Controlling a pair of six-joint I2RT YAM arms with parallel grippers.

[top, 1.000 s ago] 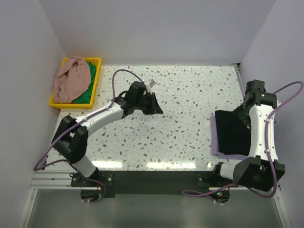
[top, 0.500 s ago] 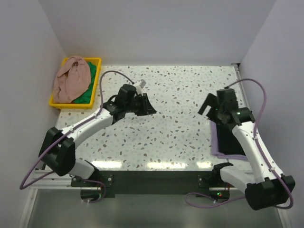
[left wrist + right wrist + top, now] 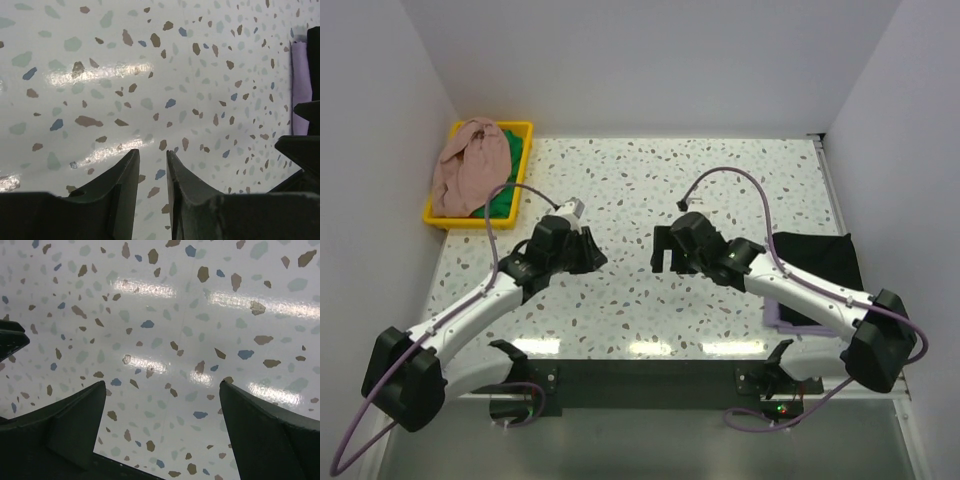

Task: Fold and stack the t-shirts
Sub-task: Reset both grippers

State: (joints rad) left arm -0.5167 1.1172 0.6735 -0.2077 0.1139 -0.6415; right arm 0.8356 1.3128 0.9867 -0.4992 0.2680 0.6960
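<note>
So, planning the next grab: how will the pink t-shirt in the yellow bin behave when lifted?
The pink t-shirt lies crumpled, draped over the rim of the yellow bin, so it will probably hang limp. It lies on the green t-shirt and may drag that along.

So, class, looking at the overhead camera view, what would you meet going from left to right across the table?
yellow bin holding the pink t-shirt → left gripper → right gripper → black t-shirt
</note>
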